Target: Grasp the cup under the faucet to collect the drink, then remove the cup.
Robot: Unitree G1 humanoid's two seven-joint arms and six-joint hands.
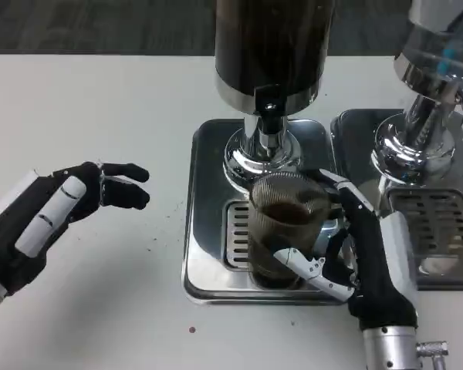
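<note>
The right hand (360, 245) grips the cup (285, 231) on the drip tray (208, 262) under the faucet (268, 108). The left hand (58, 208) hovers near the table's left edge, holding nothing, fingers apart.

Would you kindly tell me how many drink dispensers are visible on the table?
2: one dispenser at centre above the cup, and a second dispenser at the right edge, partly cropped; more may lie beyond the frame.

Beneath the glossy chrome faucet (266, 104), my ribbed clear-plastic cup (284, 223) stood on a polished steel tray (208, 231); matt white table (100, 116).
</note>
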